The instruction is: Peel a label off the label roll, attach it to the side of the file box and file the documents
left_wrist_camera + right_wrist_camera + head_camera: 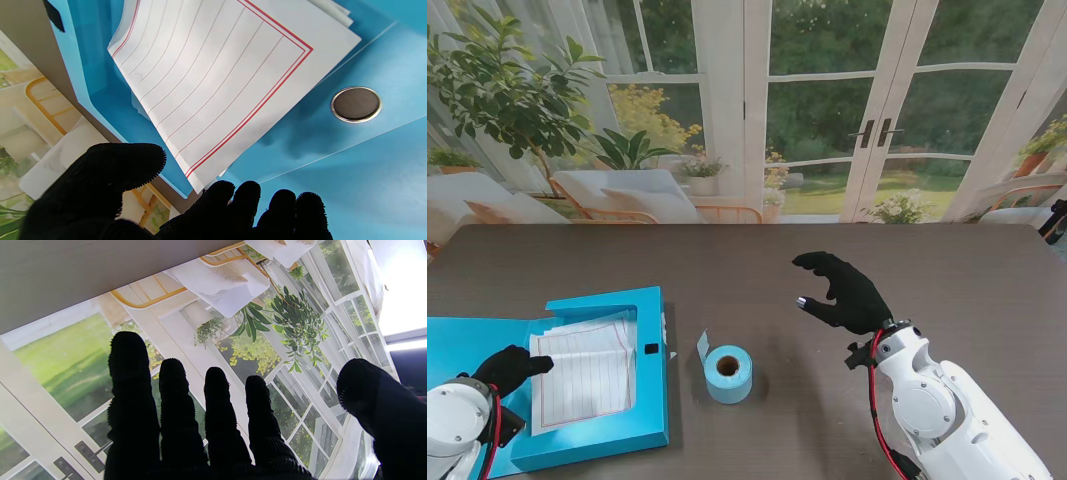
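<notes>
The blue file box lies open on the left of the table, its lid folded out to the left. Lined white documents rest inside it. My left hand is at the documents' left edge, open above the paper, not touching it. In the left wrist view the hand has its thumb apart from its fingers. The documents' corner lies just past the fingers, ungripped. The blue label roll stands right of the box, one label end sticking up. My right hand hovers open, right of the roll, and its fingers are spread and empty.
A round metal snap sits on the lid's inner face. A black clasp and a small pale strip show on the box's right wall. The dark table stretches behind and right of the roll. Beyond its far edge is a window backdrop.
</notes>
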You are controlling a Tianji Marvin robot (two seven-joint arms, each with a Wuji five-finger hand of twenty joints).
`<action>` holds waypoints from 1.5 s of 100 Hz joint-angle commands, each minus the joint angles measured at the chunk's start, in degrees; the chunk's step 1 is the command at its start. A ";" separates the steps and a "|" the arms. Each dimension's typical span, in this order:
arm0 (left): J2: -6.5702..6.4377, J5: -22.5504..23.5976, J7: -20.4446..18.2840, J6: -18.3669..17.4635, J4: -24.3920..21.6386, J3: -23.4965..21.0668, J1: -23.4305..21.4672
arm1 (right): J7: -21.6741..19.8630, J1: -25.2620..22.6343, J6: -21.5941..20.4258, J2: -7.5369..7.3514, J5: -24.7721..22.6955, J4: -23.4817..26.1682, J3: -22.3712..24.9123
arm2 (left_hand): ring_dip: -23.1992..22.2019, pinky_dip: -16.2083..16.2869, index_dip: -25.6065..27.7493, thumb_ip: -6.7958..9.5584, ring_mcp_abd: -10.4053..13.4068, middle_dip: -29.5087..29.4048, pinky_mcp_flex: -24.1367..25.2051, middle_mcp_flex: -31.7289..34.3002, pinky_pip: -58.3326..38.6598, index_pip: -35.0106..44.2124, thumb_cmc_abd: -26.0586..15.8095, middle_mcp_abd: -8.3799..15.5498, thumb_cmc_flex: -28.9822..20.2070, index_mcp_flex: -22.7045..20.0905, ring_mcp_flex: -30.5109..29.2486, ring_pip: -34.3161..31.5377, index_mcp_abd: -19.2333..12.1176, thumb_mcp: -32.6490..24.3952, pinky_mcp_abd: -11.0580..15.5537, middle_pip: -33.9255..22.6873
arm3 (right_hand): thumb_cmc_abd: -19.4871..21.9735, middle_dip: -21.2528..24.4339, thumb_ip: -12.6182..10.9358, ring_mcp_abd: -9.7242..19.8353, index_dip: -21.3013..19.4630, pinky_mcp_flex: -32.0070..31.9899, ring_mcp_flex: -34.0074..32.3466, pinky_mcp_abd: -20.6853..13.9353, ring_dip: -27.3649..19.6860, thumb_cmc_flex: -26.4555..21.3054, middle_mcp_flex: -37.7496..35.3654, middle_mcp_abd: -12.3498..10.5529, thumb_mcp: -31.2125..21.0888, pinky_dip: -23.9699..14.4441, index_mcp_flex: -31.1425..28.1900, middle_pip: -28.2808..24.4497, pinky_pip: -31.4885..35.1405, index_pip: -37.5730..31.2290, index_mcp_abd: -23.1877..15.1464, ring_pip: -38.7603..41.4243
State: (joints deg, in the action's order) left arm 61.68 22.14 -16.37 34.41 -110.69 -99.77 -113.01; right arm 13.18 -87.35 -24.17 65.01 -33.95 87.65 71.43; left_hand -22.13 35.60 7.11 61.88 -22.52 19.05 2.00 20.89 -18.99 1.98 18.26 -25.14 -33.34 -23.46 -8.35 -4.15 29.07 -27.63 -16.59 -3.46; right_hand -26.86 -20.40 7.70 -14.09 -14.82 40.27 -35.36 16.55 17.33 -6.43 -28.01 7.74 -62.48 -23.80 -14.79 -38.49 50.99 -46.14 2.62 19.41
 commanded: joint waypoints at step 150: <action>2.48 -8.54 13.18 -47.44 8.57 17.66 12.47 | -4.53 -3.66 7.69 0.38 6.00 4.95 2.23 | 7.66 -10.76 -3.33 1.09 7.35 -6.82 2.42 -0.09 14.71 -0.72 3.63 13.99 -0.05 -3.01 4.86 3.29 -18.97 -1.31 5.45 1.85 | 1.58 -0.06 -1.50 1.26 1.26 -30.28 4.90 1.09 -0.55 -1.19 1.02 -3.45 8.86 -4.97 -6.06 5.11 -13.02 5.86 -8.49 -6.78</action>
State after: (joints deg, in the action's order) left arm 62.87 13.84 -2.07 -13.17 -102.73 -82.76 -100.93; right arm 8.73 -90.32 -16.70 65.20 -28.04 93.34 74.19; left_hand -14.80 25.91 4.23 61.30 -16.72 12.83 3.46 21.90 -6.12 2.21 20.03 -13.10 -32.85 -26.63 -4.88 -1.66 11.96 -29.32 -12.81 -1.84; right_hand -26.16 -20.40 7.70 -14.00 -13.93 40.25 -32.32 16.56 17.59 -6.43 -27.95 6.03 -55.40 -27.96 -19.57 -34.69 40.02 -40.96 -4.53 13.43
